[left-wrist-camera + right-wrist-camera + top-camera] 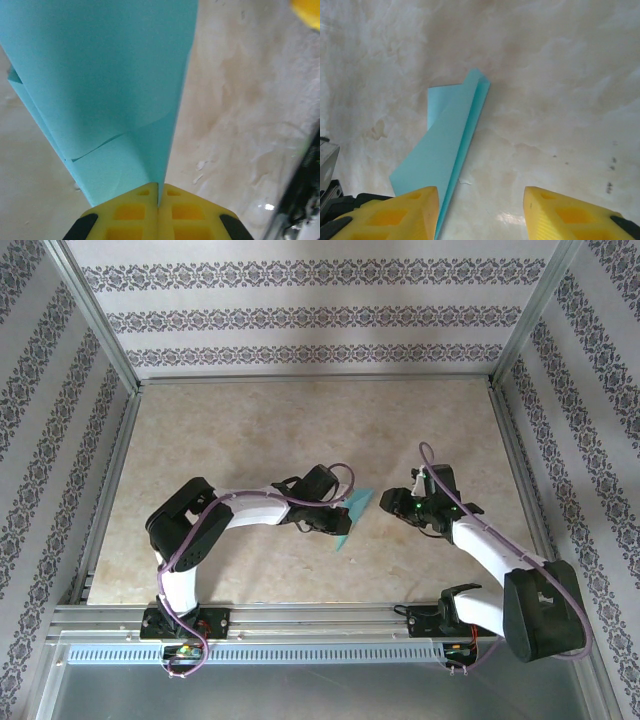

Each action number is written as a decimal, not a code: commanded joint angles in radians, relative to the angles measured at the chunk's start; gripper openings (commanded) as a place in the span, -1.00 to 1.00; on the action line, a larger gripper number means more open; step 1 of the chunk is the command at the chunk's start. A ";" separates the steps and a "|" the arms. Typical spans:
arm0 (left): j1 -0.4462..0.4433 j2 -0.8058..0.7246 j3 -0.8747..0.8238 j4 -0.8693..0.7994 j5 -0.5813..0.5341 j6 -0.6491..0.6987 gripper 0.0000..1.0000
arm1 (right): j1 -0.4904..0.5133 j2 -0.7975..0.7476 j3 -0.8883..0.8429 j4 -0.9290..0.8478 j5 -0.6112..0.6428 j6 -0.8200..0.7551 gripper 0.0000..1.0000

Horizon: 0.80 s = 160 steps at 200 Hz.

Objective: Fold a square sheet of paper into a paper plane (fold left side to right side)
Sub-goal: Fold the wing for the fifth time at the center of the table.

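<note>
At L end effector [159,194]: slim creased paper plane [107,75].

Teal paper [356,514] lay folded to a narrow wedge on the table [250,430], its point toward the near rail [300,615]. Left gripper [340,524] was on the paper's left edge, touching it. Right gripper [390,504] sat just right of the paper, apart. Jaw stance was unreadable from above.

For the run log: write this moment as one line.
left gripper: shut on folded paper | right gripper: open, holding nothing
</note>
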 commanded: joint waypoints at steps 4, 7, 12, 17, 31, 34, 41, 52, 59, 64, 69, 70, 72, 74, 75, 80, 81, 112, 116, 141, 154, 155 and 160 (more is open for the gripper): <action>0.022 0.008 -0.030 0.196 0.093 -0.132 -1.00 | 0.038 0.035 -0.026 0.149 -0.015 0.058 -0.05; 0.024 0.010 -0.032 0.205 0.096 -0.138 -1.00 | 0.043 0.041 -0.029 0.160 -0.013 0.064 -0.06; 0.026 0.013 -0.037 0.225 0.102 -0.146 -1.00 | 0.051 0.048 -0.031 0.177 -0.009 0.073 -0.06; 0.029 0.018 -0.041 0.240 0.107 -0.158 -1.00 | 0.061 0.057 -0.033 0.192 -0.003 0.082 -0.06; 0.036 0.031 -0.055 0.287 0.116 -0.190 -1.00 | 0.087 0.078 -0.032 0.226 0.019 0.098 -0.06; 0.038 0.034 -0.057 0.295 0.118 -0.196 -1.00 | 0.092 0.081 -0.031 0.231 0.023 0.100 -0.07; 0.041 0.040 -0.063 0.314 0.122 -0.209 -1.00 | 0.101 0.091 -0.029 0.242 0.033 0.107 -0.06; 0.043 0.052 -0.070 0.337 0.125 -0.224 -1.00 | 0.111 0.109 -0.026 0.259 0.039 0.117 -0.06; 0.044 0.059 -0.074 0.350 0.128 -0.232 -1.00 | 0.114 0.119 -0.024 0.268 0.045 0.122 -0.06; 0.044 0.063 -0.076 0.357 0.128 -0.238 -1.00 | 0.118 0.125 -0.025 0.276 0.048 0.129 -0.07; 0.043 0.067 -0.079 0.364 0.129 -0.243 -1.00 | 0.119 0.132 -0.025 0.282 0.052 0.134 -0.06; 0.044 0.067 -0.079 0.367 0.129 -0.244 -1.00 | 0.120 0.133 -0.024 0.283 0.052 0.135 -0.06; 0.045 0.069 -0.081 0.371 0.131 -0.246 -1.00 | 0.121 0.135 -0.025 0.286 0.054 0.137 -0.06; 0.046 0.070 -0.081 0.375 0.132 -0.247 -1.00 | 0.121 0.138 -0.024 0.289 0.055 0.139 -0.07; 0.046 0.070 -0.082 0.376 0.132 -0.249 -1.00 | 0.121 0.140 -0.024 0.290 0.056 0.139 -0.07; 0.046 0.073 -0.084 0.386 0.133 -0.255 -1.00 | 0.124 0.145 -0.024 0.296 0.060 0.143 -0.06; 0.046 0.074 -0.085 0.387 0.134 -0.256 -1.00 | 0.124 0.147 -0.024 0.297 0.061 0.144 -0.06; 0.050 0.093 -0.091 0.435 0.154 -0.284 -1.00 | 0.134 0.180 -0.021 0.316 0.081 0.165 -0.06; 0.050 0.095 -0.092 0.444 0.157 -0.290 -1.00 | 0.135 0.184 -0.022 0.317 0.083 0.167 -0.05; 0.050 0.116 -0.095 0.483 0.172 -0.316 -1.00 | 0.140 0.198 -0.021 0.323 0.095 0.178 -0.05; 0.052 0.124 -0.098 0.504 0.181 -0.330 -1.00 | 0.142 0.202 -0.021 0.325 0.101 0.182 -0.05; 0.052 0.125 -0.099 0.506 0.180 -0.330 -1.00 | 0.142 0.203 -0.021 0.326 0.101 0.182 -0.05; 0.052 0.129 -0.099 0.511 0.184 -0.335 -1.00 | 0.141 0.206 -0.020 0.328 0.102 0.183 -0.05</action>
